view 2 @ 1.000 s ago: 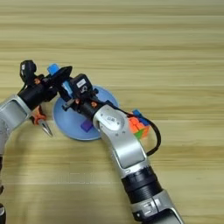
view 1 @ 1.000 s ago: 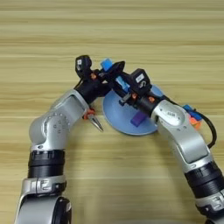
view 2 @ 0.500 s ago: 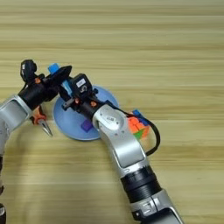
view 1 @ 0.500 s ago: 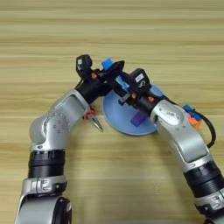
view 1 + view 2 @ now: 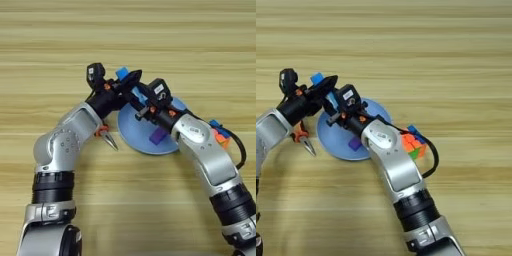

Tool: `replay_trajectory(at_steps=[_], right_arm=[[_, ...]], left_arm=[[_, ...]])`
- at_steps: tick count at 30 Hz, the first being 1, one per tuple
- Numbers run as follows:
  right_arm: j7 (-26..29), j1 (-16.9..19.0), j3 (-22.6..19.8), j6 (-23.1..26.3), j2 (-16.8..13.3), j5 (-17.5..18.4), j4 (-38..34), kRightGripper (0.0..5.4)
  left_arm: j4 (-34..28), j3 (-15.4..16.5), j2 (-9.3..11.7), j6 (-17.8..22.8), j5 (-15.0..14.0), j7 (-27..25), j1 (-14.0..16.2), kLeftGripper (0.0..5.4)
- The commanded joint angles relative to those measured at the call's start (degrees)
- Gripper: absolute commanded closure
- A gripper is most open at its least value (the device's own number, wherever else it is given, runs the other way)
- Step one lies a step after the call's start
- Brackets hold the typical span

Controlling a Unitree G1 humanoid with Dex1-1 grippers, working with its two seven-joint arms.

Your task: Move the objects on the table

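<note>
Left eye view: pliers [image 5: 106,139] lie on the table [image 5: 200,55] just under the left forearm. The left gripper [image 5: 129,79] reaches over the blue plate's [image 5: 135,137] far rim, seemingly pinching the blue tube [image 5: 122,73]. Just right of it, the right gripper [image 5: 145,102] hovers above the plate; I cannot tell its fingers' spread. The purple block [image 5: 158,136] lies beneath it on the plate. The cube [image 5: 412,143] sits behind the right forearm.

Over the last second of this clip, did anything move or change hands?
No visible change. Both end effectors, left and right, stay together over the far rim of the blue plate; the purple block stays on the plate, the cube and pliers beside it.
</note>
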Motion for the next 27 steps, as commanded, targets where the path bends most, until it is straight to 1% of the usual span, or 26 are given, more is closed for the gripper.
replay_trajectory(at_steps=[1,3,4,7,10,19,21,27], right_arm=[[-0.57,-1.22,-0.77,-0.35,-0.29,-0.3,0.16,3.99],[-0.61,-1.24,-0.76,-0.4,-0.28,-0.36,0.22,3.99],[-0.65,-1.3,-0.77,-0.45,-0.28,-0.41,0.33,3.7],[-0.76,-1.49,-0.83,-0.64,-0.31,-0.62,0.85,3.44],[-0.82,-1.57,-0.9,-0.76,-0.35,-0.73,1.17,2.96],[-1.04,-1.48,-0.75,-0.84,-0.42,-0.95,1.1,2.04],[-1.08,-1.46,-0.76,-0.87,-0.43,-0.97,1.1,1.72],[-1.27,-1.42,-1.27,-0.75,-0.74,-0.81,0.68,1.12]], left_arm=[[0.38,1.16,1.52,0.25,0.48,1.09,0.05,4.05],[0.4,1.2,1.54,0.23,0.47,1.09,0.03,4.05],[0.48,1.25,1.55,0.23,0.46,1.1,-0.03,4.05],[0.6,1.36,1.56,0.25,0.41,1.13,-0.13,4.05],[0.69,1.49,1.57,0.32,0.36,1.22,-0.2,4.05],[0.88,1.57,1.71,0.27,0.24,1.34,-0.32,4.05],[1.19,1.68,1.91,0.16,0.22,1.33,-0.46,4.05],[3.35,3.11,3.7,-1.03,1.05,1.09,-1.27,4.05]])
